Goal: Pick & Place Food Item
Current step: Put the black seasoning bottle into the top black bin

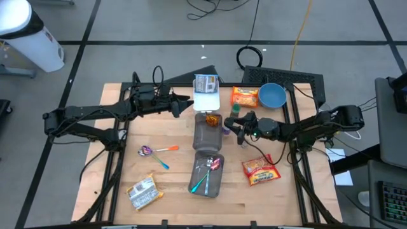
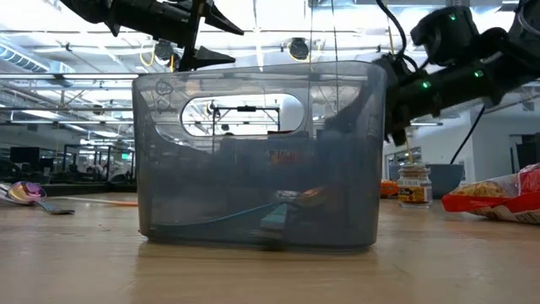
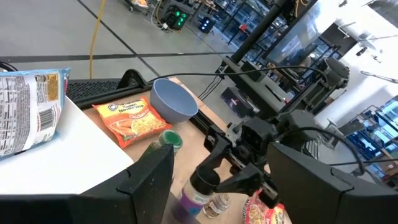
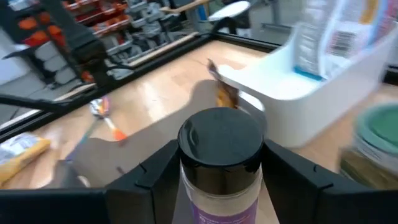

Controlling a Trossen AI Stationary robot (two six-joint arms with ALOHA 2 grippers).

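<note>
Right hand (image 4: 219, 180) flanked black-capped spice jar (image 4: 219, 163), fingers (image 4: 152, 171) touching both sides, beside white tray (image 1: 206, 100) on worktop (image 1: 178, 184). Left hand (image 1: 188, 103) spread, hovering near tray.

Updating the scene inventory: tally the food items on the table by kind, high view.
Ramen packets: 2
Snack bags: 3
Spice jars: 3, clustered by the right gripper; purple-label jar sits between its fingers
Total: 8
</note>
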